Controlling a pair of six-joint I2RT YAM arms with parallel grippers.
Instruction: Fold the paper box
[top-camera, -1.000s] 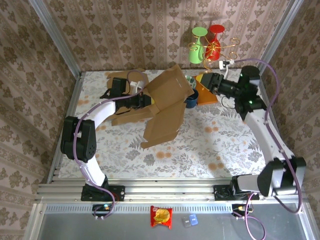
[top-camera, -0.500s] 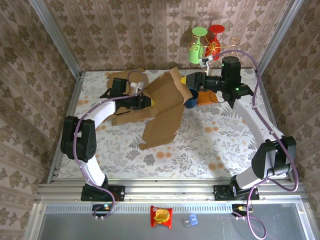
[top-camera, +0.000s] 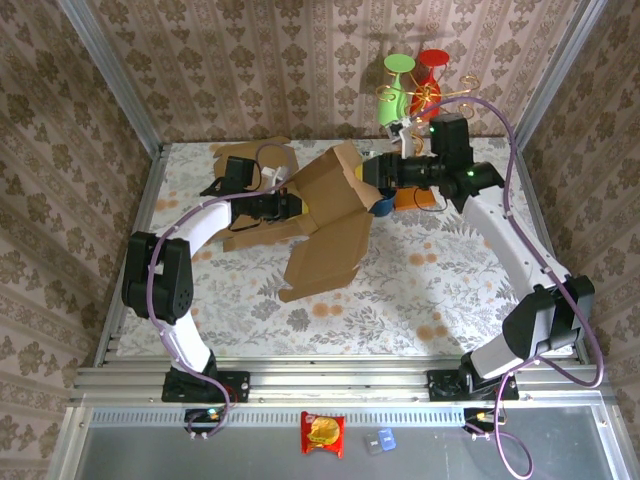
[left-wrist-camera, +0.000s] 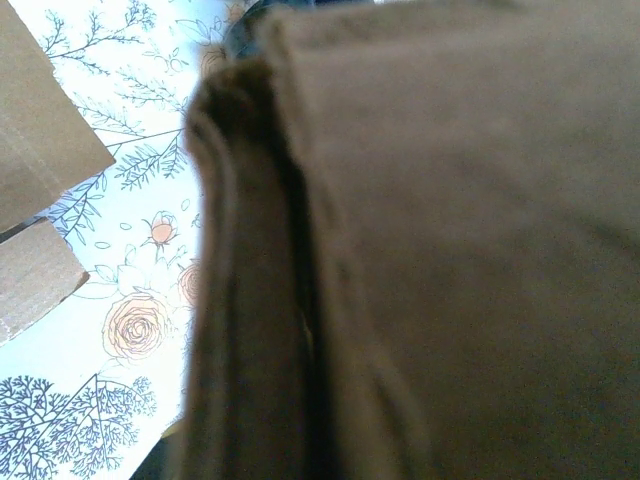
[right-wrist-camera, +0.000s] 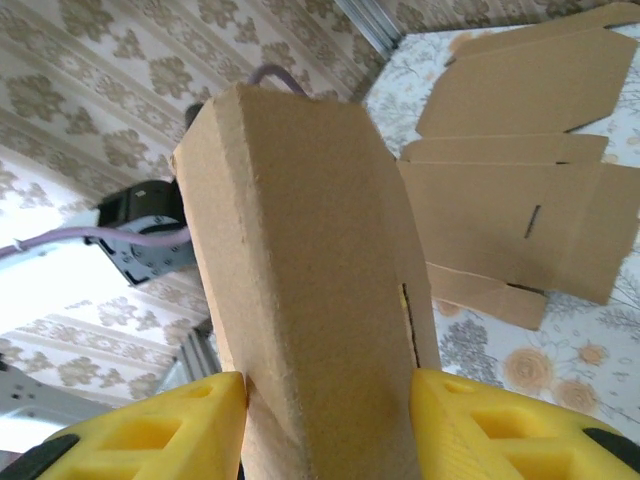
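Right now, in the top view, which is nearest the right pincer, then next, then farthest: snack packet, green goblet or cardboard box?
1. Cardboard box, right at the right pincer's fingertips.
2. Green goblet, just behind, at the back wall.
3. Snack packet, far off on the front ledge.

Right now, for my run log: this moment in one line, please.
left gripper: shut on paper box | right gripper: half open around its raised flap | fold: not finished

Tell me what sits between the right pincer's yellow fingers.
A raised flap of the paper box fills the gap, reaching both fingers; the right wrist view shows it.
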